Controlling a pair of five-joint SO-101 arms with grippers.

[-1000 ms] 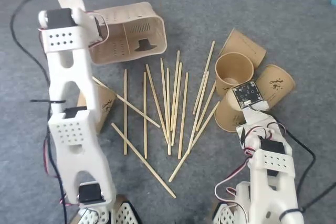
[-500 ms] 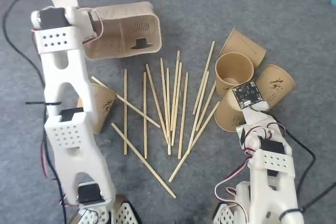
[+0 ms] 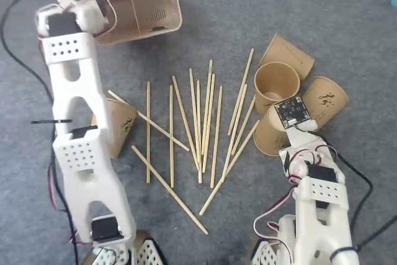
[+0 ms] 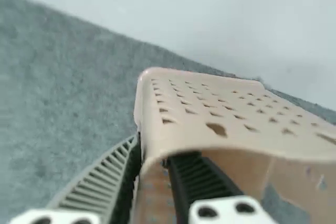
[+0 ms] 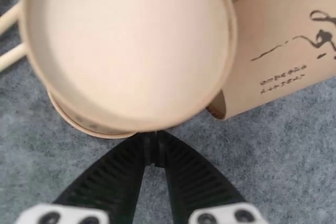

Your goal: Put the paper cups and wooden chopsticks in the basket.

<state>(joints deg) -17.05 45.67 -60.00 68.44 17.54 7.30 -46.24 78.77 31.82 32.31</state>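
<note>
Grey carpeted table [image 3: 347, 35]: loose items on surface.
Contents: wooden chopsticks [image 3: 198, 122], scattered in a rough fan at centre, several crossing one another; four paper cups [image 3: 276, 85], clustered and touching at right, one mouth-up, at least two on their sides; single cup [image 3: 121, 125], at left, well apart from the cluster.

High cam looks down over the whole table [image 3: 360, 29]. Left wrist cam's jammed right against the basket [image 4: 226, 124] at 11 o'clock, right wrist cam's close above the cups [image 5: 126, 51] at 3.
</note>
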